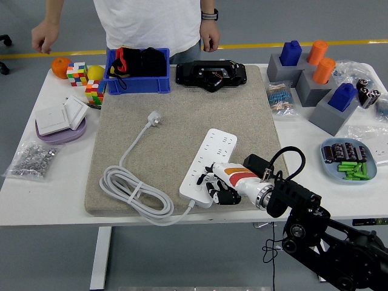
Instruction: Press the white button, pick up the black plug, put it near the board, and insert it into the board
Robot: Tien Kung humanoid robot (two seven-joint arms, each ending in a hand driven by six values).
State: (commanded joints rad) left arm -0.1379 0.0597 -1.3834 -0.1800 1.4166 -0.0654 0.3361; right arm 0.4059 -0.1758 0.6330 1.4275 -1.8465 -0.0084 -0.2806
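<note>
A white power strip lies slantwise on the beige mat, with its coiled white cable and white plug to the left. My right hand rests on the strip's near end, its black fingers curled down against it where the button sits; the button itself is hidden under them. A black box with a black cord shows just right of the strip, part of my right arm. My left arm is out of view.
A blue bin and a black device stand at the mat's far edge. Cubes and fruit are far left, grey blocks far right, a blue dish right. A person stands behind the table with hands hanging at their sides.
</note>
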